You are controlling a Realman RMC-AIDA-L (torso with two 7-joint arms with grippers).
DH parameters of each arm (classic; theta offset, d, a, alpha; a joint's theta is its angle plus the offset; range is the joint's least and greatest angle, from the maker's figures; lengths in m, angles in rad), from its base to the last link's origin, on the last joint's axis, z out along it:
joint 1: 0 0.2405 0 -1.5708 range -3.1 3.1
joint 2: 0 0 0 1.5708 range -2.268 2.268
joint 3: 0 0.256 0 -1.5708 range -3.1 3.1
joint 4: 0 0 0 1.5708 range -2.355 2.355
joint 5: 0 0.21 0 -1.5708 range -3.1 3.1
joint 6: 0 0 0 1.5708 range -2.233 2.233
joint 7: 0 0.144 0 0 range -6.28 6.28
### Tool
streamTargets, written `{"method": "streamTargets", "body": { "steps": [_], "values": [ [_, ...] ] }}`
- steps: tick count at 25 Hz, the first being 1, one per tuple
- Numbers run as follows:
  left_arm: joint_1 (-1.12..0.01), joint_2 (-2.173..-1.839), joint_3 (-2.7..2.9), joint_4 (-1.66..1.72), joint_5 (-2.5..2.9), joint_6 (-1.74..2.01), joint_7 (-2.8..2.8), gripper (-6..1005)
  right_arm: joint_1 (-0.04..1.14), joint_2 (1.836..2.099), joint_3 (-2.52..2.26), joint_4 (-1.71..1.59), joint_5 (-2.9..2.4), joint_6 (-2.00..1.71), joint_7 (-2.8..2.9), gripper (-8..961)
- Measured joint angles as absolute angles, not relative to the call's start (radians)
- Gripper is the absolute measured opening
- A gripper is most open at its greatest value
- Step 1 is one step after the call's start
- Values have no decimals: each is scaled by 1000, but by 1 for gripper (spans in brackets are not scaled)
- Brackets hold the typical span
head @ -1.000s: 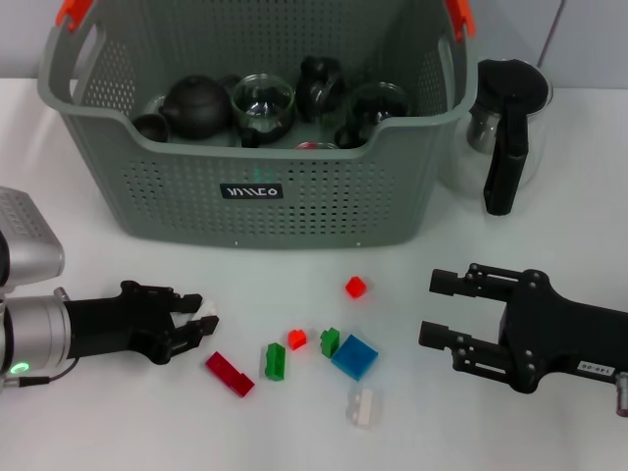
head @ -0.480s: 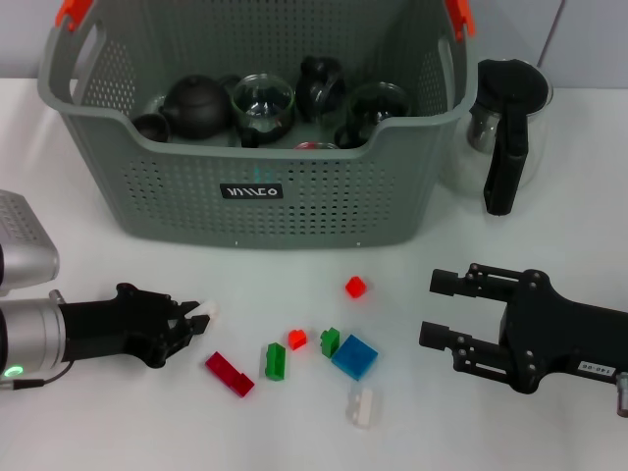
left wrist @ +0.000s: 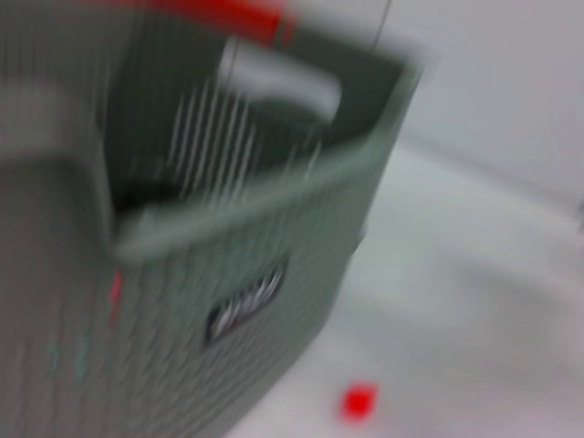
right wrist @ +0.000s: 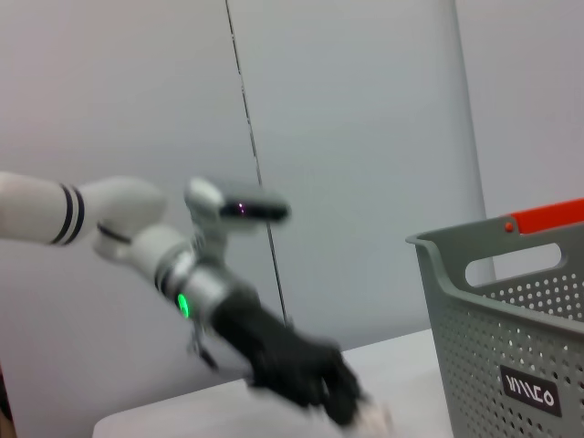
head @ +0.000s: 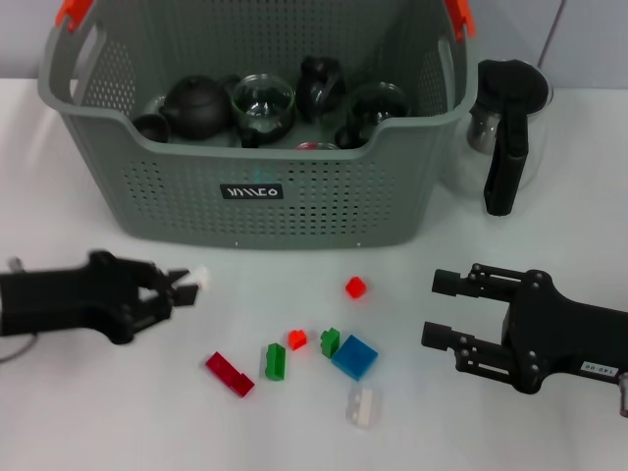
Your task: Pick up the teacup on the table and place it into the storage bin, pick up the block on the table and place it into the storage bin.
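Hand on the left (head: 184, 287) sits at about 9 o'clock on the white table (head: 118, 412), its black fingers pinched on a small white block (head: 199, 279) lifted just in front of the storage bin (head: 255, 186). The right wrist view shows the same hand (right wrist: 351, 412) with that pale block (right wrist: 374, 418) at its tip, near the bin's perforated wall (right wrist: 520, 365).

At 12 o'clock the grey bin fills the back of the table; its front rim dips in a scoop, orange clips (head: 71, 10) cap the handles, and a black label (head: 251, 191) carries white lettering that cannot be made out. Inside lie a dark teapot (head: 194, 103), glass cups (head: 263, 101) and other dark teaware.

Open table runs between the bin's front wall and the scattered blocks at 6 o'clock: a dark red bar (head: 229, 373), a green one (head: 276, 360), a small red (head: 296, 339), another green (head: 330, 340), a blue square (head: 354, 356), a white one (head: 362, 406), and a lone red (head: 356, 287) nearer the bin.

At 2 o'clock a glass jug (head: 507, 123) with a black handle stands just beside the bin's right wall.

At 4 o'clock the right hand (head: 444, 309) hovers, fingers spread and empty, with free table around it. A pale grey wall backs the scene.
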State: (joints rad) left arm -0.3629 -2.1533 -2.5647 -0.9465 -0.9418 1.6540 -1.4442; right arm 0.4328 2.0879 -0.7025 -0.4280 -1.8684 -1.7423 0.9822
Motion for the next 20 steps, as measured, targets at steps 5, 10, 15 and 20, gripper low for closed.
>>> {"method": "streamTargets", "body": {
  "steps": [5, 10, 15, 20],
  "values": [
    [-411, -2117, -2681, -1131, -1037, 1964, -1646, 180, 433, 2090, -703, -428, -1868, -1743, 983, 624],
    [-511, -2068, -2690, -1238, -1159, 1992, -1973, 186, 436, 2091, -703, -428, -1868, -1742, 983, 625],
    [-660, -2009, -2611, -1202, -1106, 1819, -2114, 191, 442, 2092, -704, -428, -1868, -1743, 983, 625],
    [-752, -1993, -2424, -1108, -996, 1555, -2150, 197, 444, 2092, -704, -428, -1868, -1743, 982, 625]
  ]
}}
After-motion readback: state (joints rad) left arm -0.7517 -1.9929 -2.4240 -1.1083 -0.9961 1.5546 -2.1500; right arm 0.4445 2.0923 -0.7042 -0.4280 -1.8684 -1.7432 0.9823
